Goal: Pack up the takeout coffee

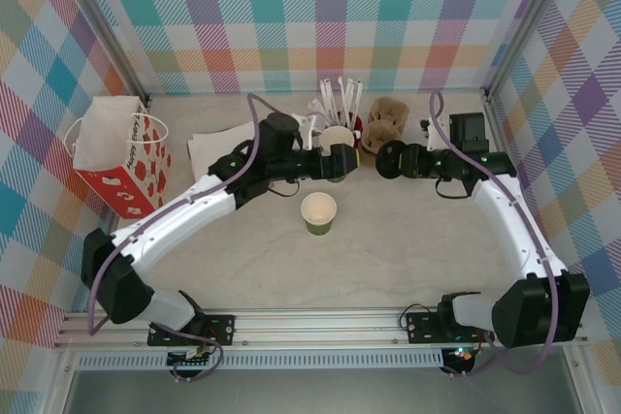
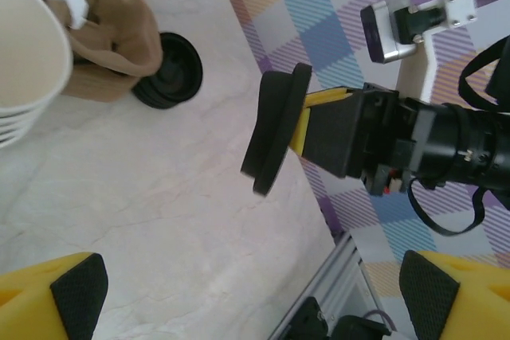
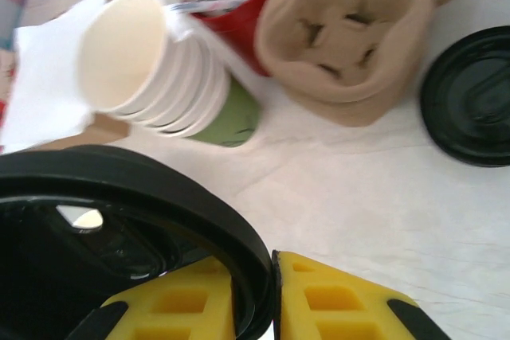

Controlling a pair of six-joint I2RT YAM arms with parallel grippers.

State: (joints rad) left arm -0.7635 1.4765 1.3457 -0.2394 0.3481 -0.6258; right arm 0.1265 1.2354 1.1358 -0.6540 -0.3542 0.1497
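Early going | takeout coffee (image 1: 318, 212) stands uncapped on the bench (image 1: 437, 259), apart from both arms | your right pincer (image 3: 275, 292) pinches the black lid (image 3: 119, 220) | left pincer (image 2: 255, 300) gapes wide, empty | paper bag (image 1: 121, 157) probably unfilled | capping, bagging left

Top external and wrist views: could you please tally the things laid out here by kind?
Single green cup: 1
Cup stack: 1
Black lids: 2
Paper bag: 1
Brown cup carrier: 1
White napkin pile: 1
Red holder with sticks: 1
Total: 8
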